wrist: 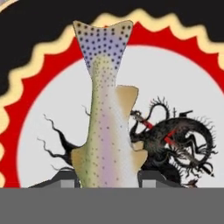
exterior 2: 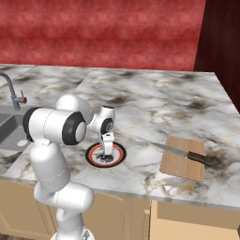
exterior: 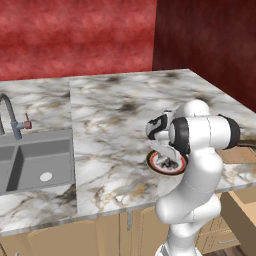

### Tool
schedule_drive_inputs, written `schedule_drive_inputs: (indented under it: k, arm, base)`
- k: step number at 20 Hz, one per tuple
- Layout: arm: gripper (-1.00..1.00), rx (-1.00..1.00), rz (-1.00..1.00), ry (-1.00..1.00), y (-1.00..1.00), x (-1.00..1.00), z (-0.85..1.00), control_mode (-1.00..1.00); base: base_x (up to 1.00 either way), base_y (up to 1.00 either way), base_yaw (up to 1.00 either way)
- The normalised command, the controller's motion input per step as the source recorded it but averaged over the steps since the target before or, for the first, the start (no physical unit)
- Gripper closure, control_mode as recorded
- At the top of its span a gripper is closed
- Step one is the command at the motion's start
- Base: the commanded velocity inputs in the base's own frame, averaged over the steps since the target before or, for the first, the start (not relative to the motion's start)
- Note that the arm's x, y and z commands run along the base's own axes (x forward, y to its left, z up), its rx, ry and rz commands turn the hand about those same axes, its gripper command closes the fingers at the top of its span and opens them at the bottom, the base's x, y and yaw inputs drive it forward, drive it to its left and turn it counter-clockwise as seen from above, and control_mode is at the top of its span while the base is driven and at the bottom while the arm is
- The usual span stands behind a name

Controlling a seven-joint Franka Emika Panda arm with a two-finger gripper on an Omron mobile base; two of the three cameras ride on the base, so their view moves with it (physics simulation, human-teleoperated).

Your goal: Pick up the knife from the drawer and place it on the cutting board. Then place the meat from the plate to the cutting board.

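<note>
The meat [wrist: 105, 122], a speckled fish-shaped piece, lies on the plate [exterior 2: 92, 155], which has a black rim, a red ring and a white centre. My gripper [exterior 2: 107, 153] points straight down onto the plate, and its fingertips [wrist: 65, 180] press against both sides of the meat. The knife [exterior 2: 187, 155] rests across the middle of the cutting board [exterior 2: 180, 168], to the right of the plate. In the left base view my arm covers only a small part of the plate [exterior: 153, 161]. The tan drawer [exterior: 241, 207] stands pulled out below the counter at the lower right.
A grey sink [exterior: 35, 160] with a curved faucet [exterior: 11, 116] is set into the marble counter [exterior: 115, 110] to the left. Red walls close the back and the right side. Tan cabinet fronts run under the counter edge.
</note>
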Motion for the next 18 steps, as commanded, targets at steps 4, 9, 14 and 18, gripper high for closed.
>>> schedule_drive_inputs:
  k: [4, 9, 14, 18]
  arm:
    - [1.00, 0.04, 0.00, 0.00, 0.00, -0.01, -0.01, -1.00]
    - [1.00, 0.02, -0.06, 0.00, -0.14, -0.07, 0.22, -1.00]
    - [1.00, 0.00, -0.13, 0.00, -0.42, 0.00, 0.53, -1.00]
    - [1.00, 0.00, -0.20, 0.00, -0.55, 0.00, 0.51, -1.00]
  base:
    - [0.00, 0.00, 0.00]
    - [0.00, 0.00, 0.00]
    - [0.00, 0.00, 0.00]
    - [0.00, 0.00, 0.00]
